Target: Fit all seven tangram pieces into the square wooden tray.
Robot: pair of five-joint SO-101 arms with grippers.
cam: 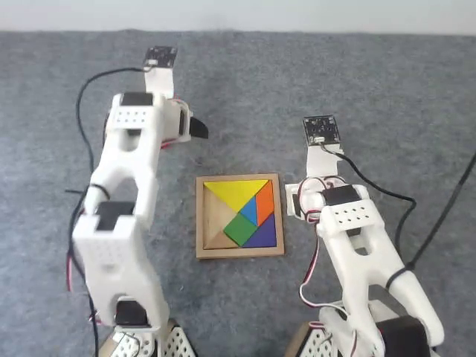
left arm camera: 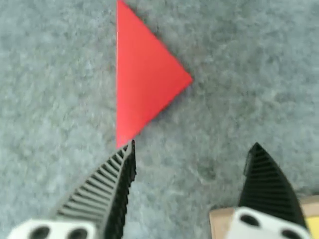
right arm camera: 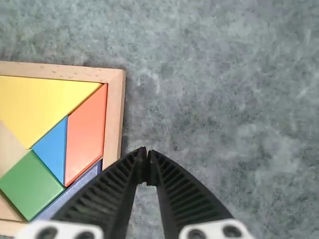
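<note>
Nearest of all, my left fingers (left arm camera: 112, 184) are hanging wide apart over the grey tabletop (left arm camera: 239, 74), gripping nothing. I am holding them spread like this, I judge, because the red triangle (left arm camera: 144, 74) is lying flat just past one fingertip, its sharp corner almost touching that tip. A piece this broad is asking for a wide opening before I close around it. Back beside the other finger, a corner of the wooden tray (left arm camera: 222, 219) is peeking in, so the carry should be a short one.

My right fingers (right arm camera: 147, 164) are pressing together with nothing between them, hovering over bare tabletop just beside the tray's outer rim. I am probably parking them shut there to leave the tray free for the other arm, while staying close enough to nudge a piece flush.

Just past these tips, inside the rim, the orange piece (right arm camera: 85, 134) is sitting against the nearest wall. The violet piece (right arm camera: 65, 199), blue triangle (right arm camera: 52, 149), green square (right arm camera: 30, 184) and yellow triangle (right arm camera: 45, 104) are lying beyond it, all edge to edge. Farthest from the right fingers, a pale wooden wedge is showing. I cannot tell whether it is bare floor or an unpainted piece, though the red triangle looks meant for that side.
</note>
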